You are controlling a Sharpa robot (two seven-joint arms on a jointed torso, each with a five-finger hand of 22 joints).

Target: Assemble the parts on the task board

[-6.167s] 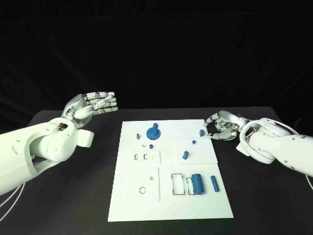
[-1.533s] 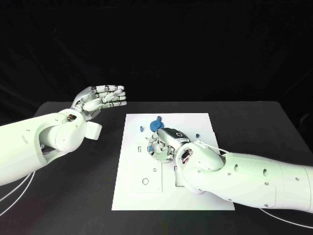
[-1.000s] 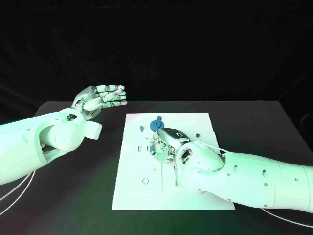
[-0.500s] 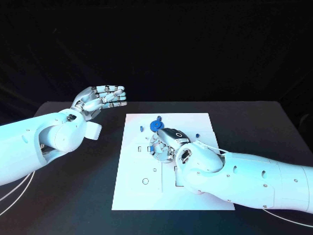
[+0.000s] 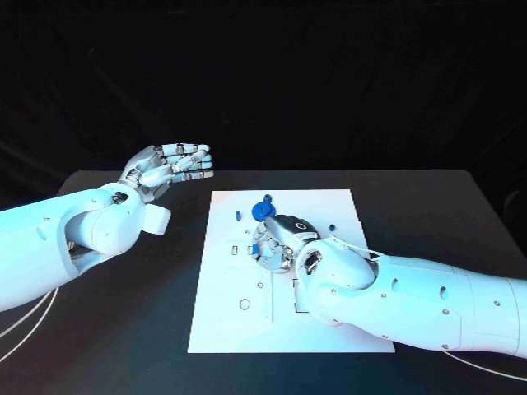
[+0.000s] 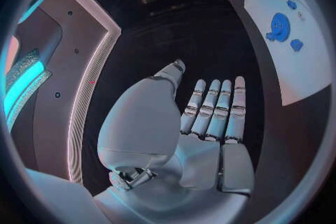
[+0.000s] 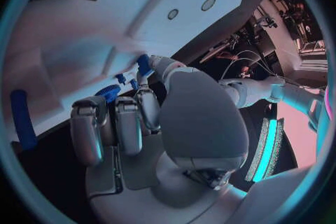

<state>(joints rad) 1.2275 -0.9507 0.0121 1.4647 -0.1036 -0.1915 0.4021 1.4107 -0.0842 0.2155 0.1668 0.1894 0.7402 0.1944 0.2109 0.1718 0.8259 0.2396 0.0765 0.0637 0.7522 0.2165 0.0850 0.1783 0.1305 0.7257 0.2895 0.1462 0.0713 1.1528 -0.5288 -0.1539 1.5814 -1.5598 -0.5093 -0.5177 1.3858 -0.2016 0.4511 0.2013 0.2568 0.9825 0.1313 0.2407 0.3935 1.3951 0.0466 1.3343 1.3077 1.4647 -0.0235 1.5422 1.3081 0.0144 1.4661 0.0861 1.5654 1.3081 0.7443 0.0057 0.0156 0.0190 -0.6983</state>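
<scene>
The white task board (image 5: 335, 206) lies in the middle of the black table. My right hand (image 5: 278, 243) hangs low over the board's left middle, just short of the blue gear (image 5: 263, 211). In the right wrist view this hand (image 7: 133, 123) pinches a small blue part (image 7: 143, 63) between thumb and a finger, close above the board (image 7: 105, 17). The gear (image 7: 108, 91) and a blue cylinder (image 7: 21, 117) lie behind the fingers. My left hand (image 5: 169, 169) is raised beyond the board's far left corner, and in its own view it (image 6: 210, 117) holds nothing, its fingers straight and side by side.
A small blue part (image 5: 236, 216) stands left of the gear and another (image 5: 333, 227) sits right of my right hand. My right forearm covers the board's near right part. The left wrist view shows the board (image 6: 294, 67) with the gear (image 6: 279, 25).
Since 6.2 s ago my right hand has gone from the board's right edge to its left middle. Over the last second it has barely shifted. The left hand stays raised.
</scene>
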